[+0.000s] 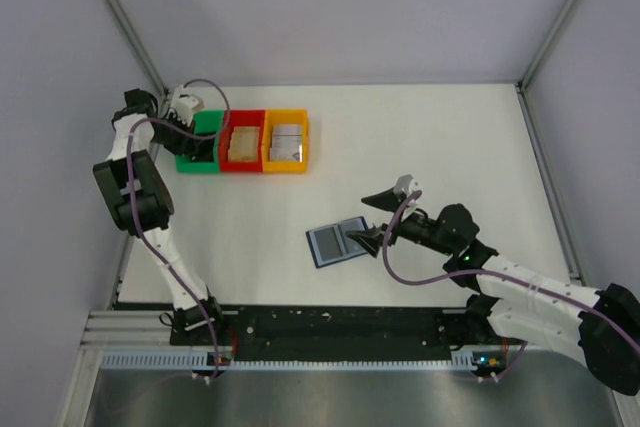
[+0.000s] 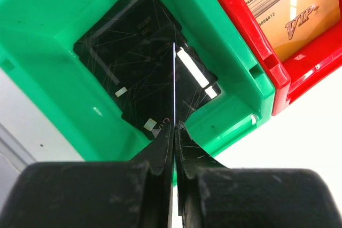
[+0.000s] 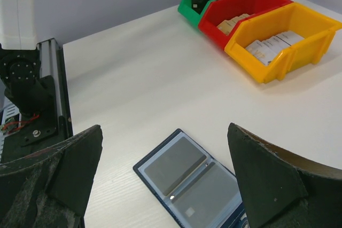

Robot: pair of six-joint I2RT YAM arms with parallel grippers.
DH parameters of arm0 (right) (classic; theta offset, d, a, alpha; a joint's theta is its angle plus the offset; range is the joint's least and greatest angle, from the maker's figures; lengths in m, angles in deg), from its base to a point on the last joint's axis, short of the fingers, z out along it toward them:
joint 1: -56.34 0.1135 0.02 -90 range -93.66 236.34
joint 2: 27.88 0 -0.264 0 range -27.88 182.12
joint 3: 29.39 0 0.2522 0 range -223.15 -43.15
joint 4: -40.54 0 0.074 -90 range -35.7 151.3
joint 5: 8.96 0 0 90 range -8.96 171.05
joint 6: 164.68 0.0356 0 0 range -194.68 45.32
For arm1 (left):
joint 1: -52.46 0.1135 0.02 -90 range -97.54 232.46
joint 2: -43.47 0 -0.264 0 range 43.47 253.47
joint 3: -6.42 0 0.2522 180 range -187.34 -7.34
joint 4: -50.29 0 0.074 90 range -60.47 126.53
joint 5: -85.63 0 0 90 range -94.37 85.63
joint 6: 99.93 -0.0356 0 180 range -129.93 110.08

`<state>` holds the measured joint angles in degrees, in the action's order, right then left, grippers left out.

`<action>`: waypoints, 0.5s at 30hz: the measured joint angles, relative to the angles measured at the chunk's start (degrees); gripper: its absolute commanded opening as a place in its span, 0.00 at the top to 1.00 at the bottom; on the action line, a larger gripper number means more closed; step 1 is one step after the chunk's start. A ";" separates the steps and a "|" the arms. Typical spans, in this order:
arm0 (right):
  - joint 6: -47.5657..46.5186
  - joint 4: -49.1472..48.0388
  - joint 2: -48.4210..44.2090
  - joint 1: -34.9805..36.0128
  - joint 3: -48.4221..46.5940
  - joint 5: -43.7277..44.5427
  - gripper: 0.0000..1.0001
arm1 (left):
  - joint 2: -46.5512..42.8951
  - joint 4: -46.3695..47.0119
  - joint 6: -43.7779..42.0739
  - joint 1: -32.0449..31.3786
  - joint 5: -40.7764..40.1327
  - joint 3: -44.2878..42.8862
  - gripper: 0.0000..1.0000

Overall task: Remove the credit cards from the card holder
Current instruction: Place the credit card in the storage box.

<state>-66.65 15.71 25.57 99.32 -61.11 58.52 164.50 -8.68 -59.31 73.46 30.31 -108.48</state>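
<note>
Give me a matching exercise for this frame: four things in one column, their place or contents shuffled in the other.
1 dark blue folding card holder
2 left gripper
3 red plastic bin
4 yellow plastic bin

a tan cards inside
b shut on a thin card above the green plastic bin
c silvery-grey cards inside
d lying open on the white table

Pairs: 1-d, 2-b, 3-a, 4-c

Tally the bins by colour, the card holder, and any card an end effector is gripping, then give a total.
green bin: 1
red bin: 1
yellow bin: 1
card holder: 1
credit card pinched edge-on in the left end effector: 1
total: 5
</note>
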 measured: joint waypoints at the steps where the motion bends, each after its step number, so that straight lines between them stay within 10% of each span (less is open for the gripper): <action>1: 0.00 -0.04 0.07 0.00 -0.02 -0.02 0.02 | 0.35 -0.02 -0.17 -0.13 -0.04 0.00 0.85; 15: 0.00 -0.90 0.48 0.02 0.09 0.00 0.02 | 1.31 5.31 5.11 -1.62 -10.29 -0.11 0.56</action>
<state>-66.65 14.81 26.05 99.34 -61.02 58.52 165.81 -3.37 -54.20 71.84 20.01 -108.59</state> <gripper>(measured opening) 0.985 0.394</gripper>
